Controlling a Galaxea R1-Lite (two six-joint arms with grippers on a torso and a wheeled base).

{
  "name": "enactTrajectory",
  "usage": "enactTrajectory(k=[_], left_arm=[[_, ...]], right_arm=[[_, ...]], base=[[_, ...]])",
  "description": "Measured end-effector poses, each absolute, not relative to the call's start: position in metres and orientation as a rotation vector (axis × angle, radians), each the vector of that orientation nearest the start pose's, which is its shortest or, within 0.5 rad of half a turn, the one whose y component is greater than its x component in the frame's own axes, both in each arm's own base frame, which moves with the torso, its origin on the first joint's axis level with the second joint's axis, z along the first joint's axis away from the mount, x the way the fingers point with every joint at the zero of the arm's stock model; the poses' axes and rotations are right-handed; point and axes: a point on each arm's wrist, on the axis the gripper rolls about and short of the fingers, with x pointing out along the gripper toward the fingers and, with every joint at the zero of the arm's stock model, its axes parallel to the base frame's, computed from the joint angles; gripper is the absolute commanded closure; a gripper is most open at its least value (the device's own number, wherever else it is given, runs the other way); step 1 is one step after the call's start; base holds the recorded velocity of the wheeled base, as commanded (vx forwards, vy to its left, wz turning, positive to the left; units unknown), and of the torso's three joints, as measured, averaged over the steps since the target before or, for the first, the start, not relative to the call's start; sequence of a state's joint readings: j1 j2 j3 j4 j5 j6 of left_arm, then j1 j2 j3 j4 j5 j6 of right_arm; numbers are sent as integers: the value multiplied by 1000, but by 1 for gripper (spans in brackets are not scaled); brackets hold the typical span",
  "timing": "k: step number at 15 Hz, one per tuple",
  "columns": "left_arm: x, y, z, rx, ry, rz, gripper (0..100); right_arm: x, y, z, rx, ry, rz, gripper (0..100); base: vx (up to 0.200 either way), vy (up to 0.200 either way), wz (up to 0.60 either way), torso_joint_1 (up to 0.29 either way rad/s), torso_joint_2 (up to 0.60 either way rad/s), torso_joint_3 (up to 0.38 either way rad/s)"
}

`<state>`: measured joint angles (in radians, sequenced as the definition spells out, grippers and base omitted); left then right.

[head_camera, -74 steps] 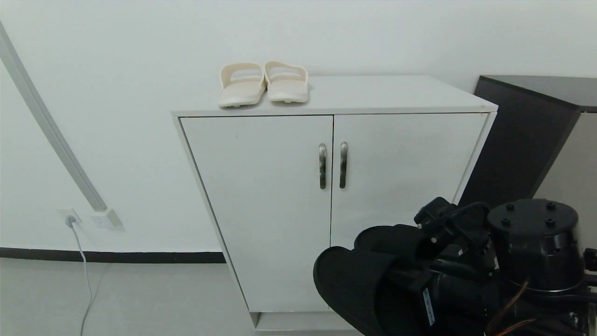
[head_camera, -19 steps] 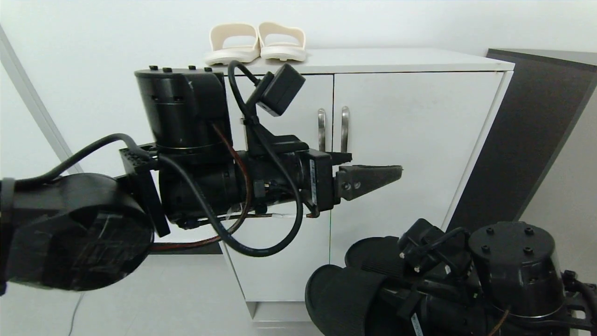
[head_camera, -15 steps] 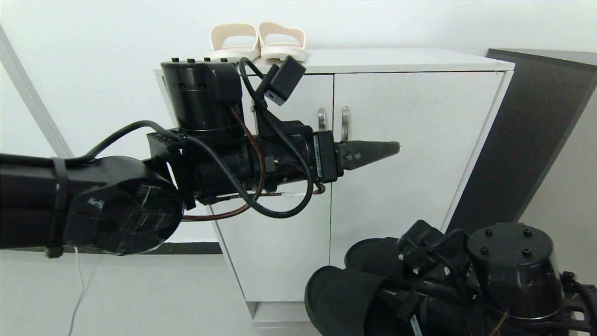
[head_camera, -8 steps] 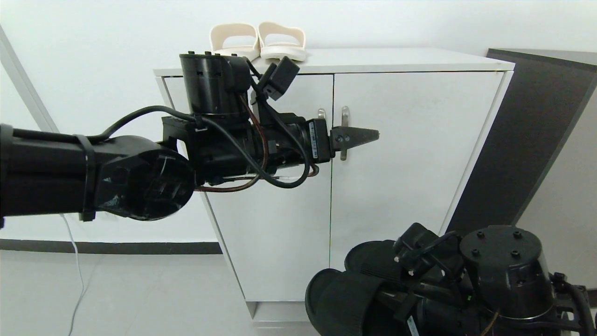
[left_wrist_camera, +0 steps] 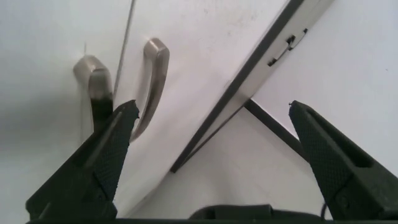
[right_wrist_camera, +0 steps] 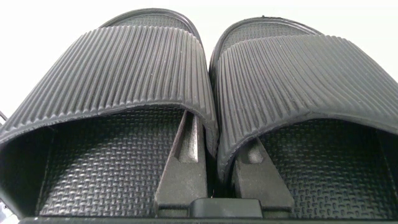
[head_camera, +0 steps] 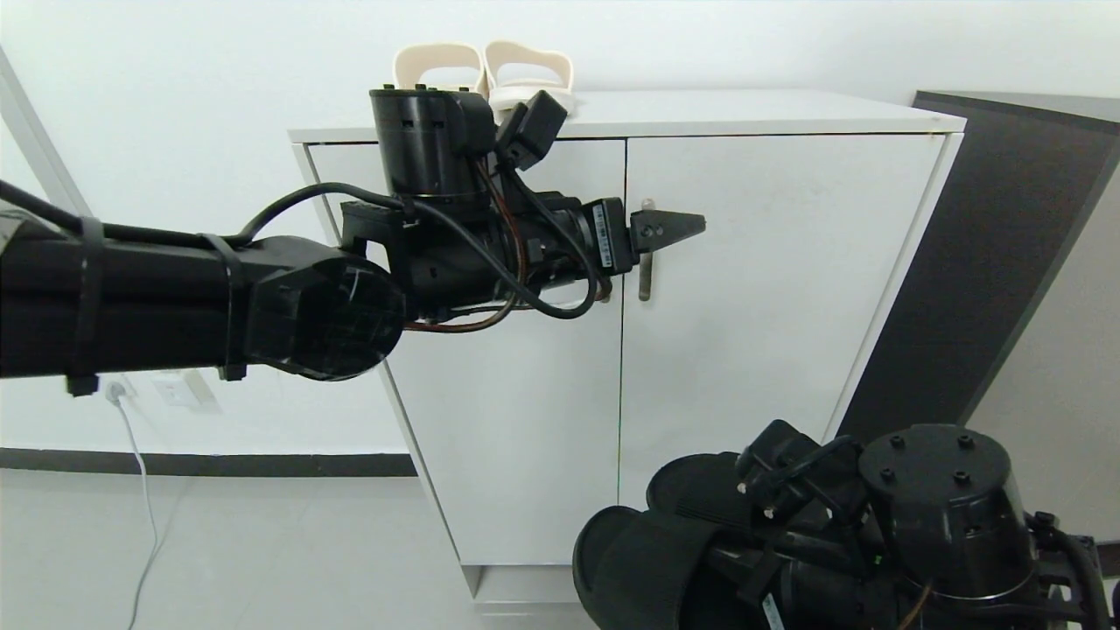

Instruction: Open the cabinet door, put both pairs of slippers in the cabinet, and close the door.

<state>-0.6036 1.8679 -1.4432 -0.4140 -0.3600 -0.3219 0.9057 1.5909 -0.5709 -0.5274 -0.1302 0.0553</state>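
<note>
Cabinet (head_camera: 770, 289) doors are shut, seam flush. Our left gripper (head_camera: 675, 229) spreads wide at the right handle (head_camera: 645, 280); we cannot tell contact. Cream slippers (head_camera: 525, 68) sit on the top, left of centre. Our right gripper (right_wrist_camera: 216, 142) clamps the black slippers (head_camera: 652, 547) low in front. A dark unit (head_camera: 989, 262) flanks the right side; floor (head_camera: 262, 560) lies open left.

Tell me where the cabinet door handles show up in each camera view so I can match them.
Head view: the door handles, upper centre, crossed by the open left pincer.
Left wrist view: close ahead, next to one finger of that pincer.
Right wrist view: faces the black slippers instead.
Shared landmark: the left pincer.
</note>
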Motion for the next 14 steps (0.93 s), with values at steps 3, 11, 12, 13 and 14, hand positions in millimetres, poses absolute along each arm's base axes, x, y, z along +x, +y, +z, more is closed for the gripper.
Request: enactTrajectory(k=[3,11,12,13,14], left_arm=[[311,-228,281,-295,166,-948,0],[317,-240,274,-293,175,-954,0],[319,-242,273,-293,175,-954,0],[320,-243,272,-293,176,-954,0],[321,-244,271,-293,177,-951,100]], right_arm=[[160,196,141,-199,466,737,100],[161,196,141,-198,464,736,100],[161,196,141,-197,462,737,100],[161,196,141,-197,461,737,100],[161,196,141,-196,460,738,100]], base=[[0,0,0,0,0,0],[0,0,0,0,0,0],[0,0,0,0,0,0],[0,0,0,0,0,0],[0,0,0,0,0,0]])
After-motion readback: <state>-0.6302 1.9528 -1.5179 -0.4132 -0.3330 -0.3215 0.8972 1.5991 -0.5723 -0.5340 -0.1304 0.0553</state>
